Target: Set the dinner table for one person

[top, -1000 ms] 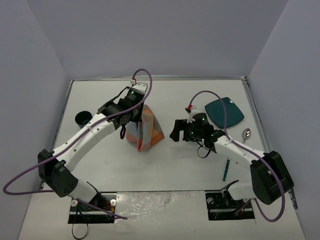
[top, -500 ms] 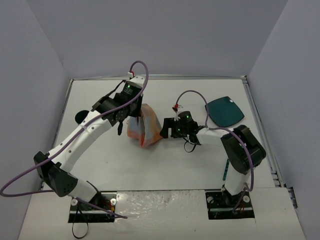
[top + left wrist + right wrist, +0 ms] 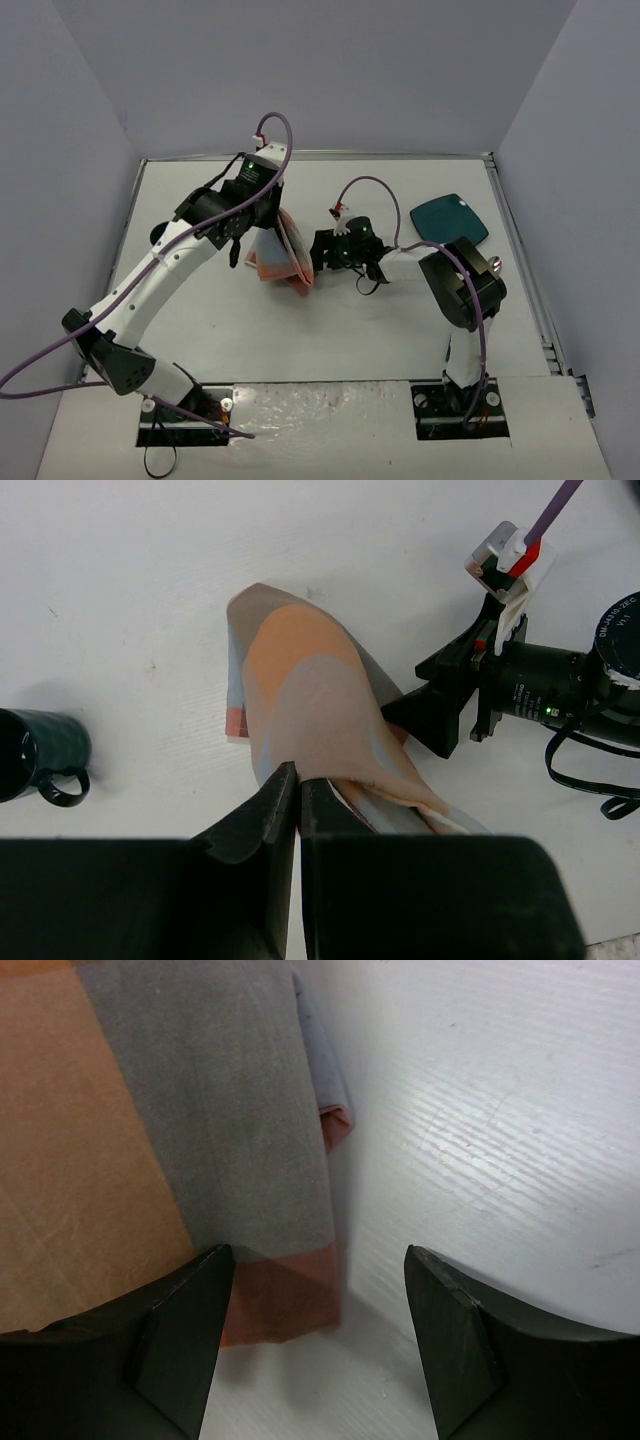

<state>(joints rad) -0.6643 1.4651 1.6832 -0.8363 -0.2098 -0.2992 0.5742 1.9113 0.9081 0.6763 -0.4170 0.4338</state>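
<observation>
At the middle of the rigid white desk [image 3: 330, 340], hanging between both arms, the plaid placemat [image 3: 310, 680] is seen draped, pinched at a gathered edge by the left end effector [image 3: 298, 778], jaws closed tight on it. Beside it the right end effector [image 3: 320, 1270] is spread wide, nothing gripped, one finger over the hem. The cloth is judged light and limp, prone to bunching; a free corner is best taken. Farther back, a dark mug [image 3: 35, 750] and teal plate [image 3: 450, 218] are parked.
</observation>
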